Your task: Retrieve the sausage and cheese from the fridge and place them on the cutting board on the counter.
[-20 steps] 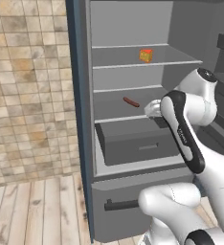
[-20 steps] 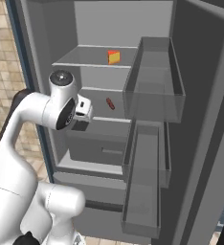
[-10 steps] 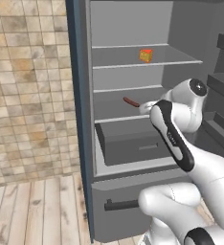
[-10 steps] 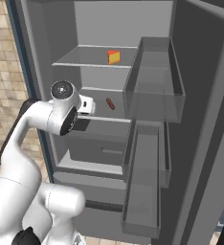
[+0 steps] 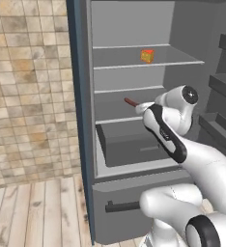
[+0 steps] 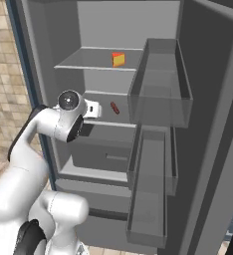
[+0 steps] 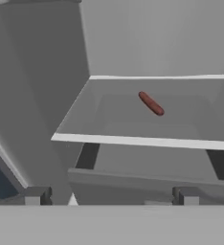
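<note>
The fridge (image 5: pixel 81 120) stands open. On its middle shelf lies the sausage (image 5: pixel 130 102) (image 6: pixel 114 108) (image 7: pixel 151 103), a thin dark red-brown cylinder set at a slant. The cheese (image 5: pixel 147 56) (image 6: pixel 118 59), a yellow-orange wedge, sits one shelf higher. My gripper (image 5: pixel 142 108) (image 6: pixel 96 108) (image 7: pixel 111 196) hovers at the front edge of the middle shelf, level with the sausage and a short way in front of it. Its jaws stand wide open with nothing between them. The cutting board and the counter are out of view.
A grey drawer (image 5: pixel 134 144) sits under the middle shelf. The open door's bins (image 6: pixel 161 84) jut out on the right. A lower drawer with a dark bar handle (image 5: pixel 122 206) closes the fridge's bottom. A tiled wall (image 5: pixel 28 96) flanks the left, above a wooden floor.
The hand has moved forward toward the middle shelf and closer to the sausage, with the elbow swinging lower. The jaws stayed open. Sausage and cheese have not moved.
</note>
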Motion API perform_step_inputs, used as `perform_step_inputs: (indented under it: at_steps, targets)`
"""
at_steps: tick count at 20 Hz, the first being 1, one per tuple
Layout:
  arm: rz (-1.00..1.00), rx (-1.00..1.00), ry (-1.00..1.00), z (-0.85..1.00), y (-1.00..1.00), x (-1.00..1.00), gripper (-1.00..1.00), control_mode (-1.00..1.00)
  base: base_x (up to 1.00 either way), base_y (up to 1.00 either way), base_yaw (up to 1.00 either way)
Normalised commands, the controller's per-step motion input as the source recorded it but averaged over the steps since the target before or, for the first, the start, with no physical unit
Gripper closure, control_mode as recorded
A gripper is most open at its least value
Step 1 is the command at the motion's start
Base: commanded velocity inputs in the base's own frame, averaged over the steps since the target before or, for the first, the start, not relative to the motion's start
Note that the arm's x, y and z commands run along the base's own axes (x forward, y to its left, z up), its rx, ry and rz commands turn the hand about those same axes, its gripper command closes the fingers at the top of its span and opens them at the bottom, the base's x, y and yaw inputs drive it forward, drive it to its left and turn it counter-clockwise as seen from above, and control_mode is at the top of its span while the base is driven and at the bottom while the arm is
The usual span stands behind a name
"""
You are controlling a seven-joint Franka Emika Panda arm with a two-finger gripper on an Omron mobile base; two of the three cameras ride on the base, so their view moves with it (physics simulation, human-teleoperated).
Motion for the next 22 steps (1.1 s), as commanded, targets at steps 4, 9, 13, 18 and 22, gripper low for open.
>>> perform_step_inputs:
  at_steps: [4,9,13,18,22]
  targets:
    - [0.0,-0.02,0.0,0.02,0.0,0.55,-1.0,-1.0,0.0,0.0,0.0]
    - [0.0,0.0,-0.02,-0.33,-0.08,0.49,-1.0,-1.0,0.0,0.0,0.0]
    - [0.0,0.0,-0.09,-0.17,-0.04,0.39,-1.0,-1.0,0.0,0.0,0.0]
    - [0.0,0.0,0.0,0.0,-0.11,0.41,-1.0,-1.0,0.0,0.0,0.0]
    - [0.0,0.0,0.0,0.07,-0.06,0.06,-1.0,-1.0,0.0,0.0,0.0]
